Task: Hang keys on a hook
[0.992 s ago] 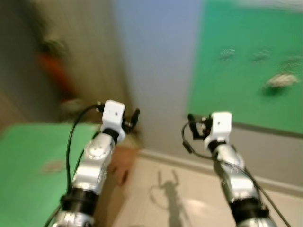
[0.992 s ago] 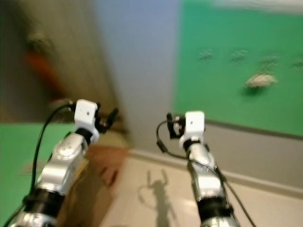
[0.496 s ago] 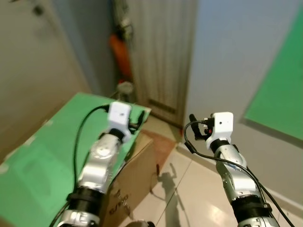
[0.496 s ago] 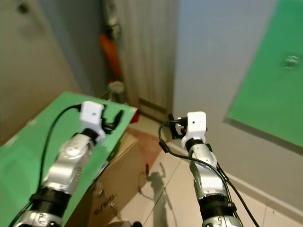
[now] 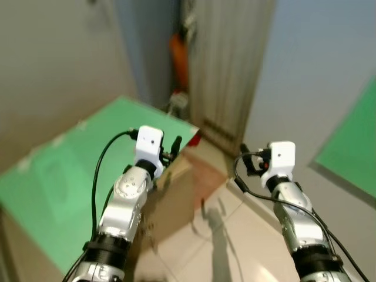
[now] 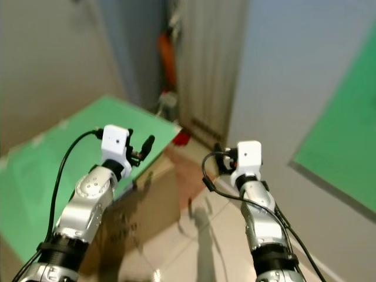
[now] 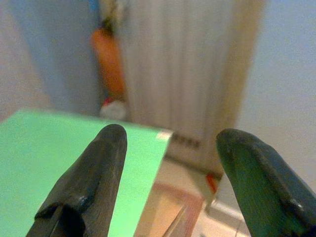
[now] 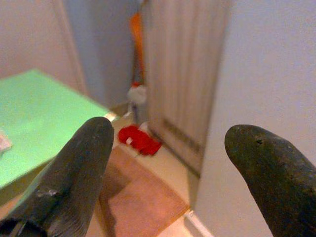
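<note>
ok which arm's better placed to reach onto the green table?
Left, probably. The left gripper is open at the corner of the table, with the green top just ahead of it. The right gripper, also open, hangs over the floor, off to the table's side.

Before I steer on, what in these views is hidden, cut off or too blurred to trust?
- Orange object in the corner: motion blur in the head views leaves its identity unclear.
- Pale patch on the green surface: too smeared to identify.
- Green panel on the wall: cut off by the right edge.
- Red item on the floor: right wrist view is too soft to identify it.
- Left hand and right hand: open, empty.
</note>
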Available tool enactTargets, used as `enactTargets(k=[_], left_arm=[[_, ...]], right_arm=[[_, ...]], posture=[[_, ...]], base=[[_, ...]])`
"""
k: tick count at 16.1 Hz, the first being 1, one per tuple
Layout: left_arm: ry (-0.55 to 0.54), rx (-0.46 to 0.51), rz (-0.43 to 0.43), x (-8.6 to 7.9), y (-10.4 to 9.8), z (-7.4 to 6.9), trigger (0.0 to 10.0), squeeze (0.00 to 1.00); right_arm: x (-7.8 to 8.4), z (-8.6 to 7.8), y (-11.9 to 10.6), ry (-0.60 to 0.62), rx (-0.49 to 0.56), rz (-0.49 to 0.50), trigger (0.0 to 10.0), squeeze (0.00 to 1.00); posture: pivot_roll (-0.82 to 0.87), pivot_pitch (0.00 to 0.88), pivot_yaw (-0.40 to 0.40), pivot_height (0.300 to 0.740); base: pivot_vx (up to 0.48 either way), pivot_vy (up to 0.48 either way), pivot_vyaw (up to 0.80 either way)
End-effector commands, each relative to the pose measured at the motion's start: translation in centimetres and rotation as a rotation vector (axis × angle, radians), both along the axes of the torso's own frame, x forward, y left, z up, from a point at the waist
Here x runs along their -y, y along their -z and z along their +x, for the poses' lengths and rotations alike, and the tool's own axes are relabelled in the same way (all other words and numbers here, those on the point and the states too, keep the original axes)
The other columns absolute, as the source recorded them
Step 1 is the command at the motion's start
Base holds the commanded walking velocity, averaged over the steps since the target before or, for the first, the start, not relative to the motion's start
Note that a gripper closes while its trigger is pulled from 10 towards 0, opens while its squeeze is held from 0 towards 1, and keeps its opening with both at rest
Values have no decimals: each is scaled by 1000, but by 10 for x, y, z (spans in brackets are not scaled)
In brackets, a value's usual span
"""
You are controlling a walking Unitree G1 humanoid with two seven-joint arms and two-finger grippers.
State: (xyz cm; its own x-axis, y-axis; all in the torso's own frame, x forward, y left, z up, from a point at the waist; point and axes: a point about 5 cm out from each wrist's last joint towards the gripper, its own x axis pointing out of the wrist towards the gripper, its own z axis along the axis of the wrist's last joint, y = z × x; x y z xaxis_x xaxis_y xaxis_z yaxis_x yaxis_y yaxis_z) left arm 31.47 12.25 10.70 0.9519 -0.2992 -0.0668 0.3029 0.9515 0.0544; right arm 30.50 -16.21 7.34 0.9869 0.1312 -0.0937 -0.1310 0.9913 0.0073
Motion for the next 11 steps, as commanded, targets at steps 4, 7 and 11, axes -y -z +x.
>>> enactTargets(k=[4, 7, 11], left_arm=[[-77, -8, -30, -11, -2, 2, 10000, 0], [-86, -10, -33, -11, -2, 2, 10000, 0], [-133, 6, -9, -16, -3, 2, 10000, 0]], right_arm=[[-12, 5, -4, -45, 10, 4, 10000, 0], [-12, 5, -3, -54, -1, -1, 10000, 0], [-13, 7, 2, -37, -51, -16, 10000, 0]], posture=[[5, 0, 63, 740], [8, 0, 58, 740], [14, 0, 54, 740]], base=[[319, -180, 611], [307, 0, 608], [77, 0, 423]])
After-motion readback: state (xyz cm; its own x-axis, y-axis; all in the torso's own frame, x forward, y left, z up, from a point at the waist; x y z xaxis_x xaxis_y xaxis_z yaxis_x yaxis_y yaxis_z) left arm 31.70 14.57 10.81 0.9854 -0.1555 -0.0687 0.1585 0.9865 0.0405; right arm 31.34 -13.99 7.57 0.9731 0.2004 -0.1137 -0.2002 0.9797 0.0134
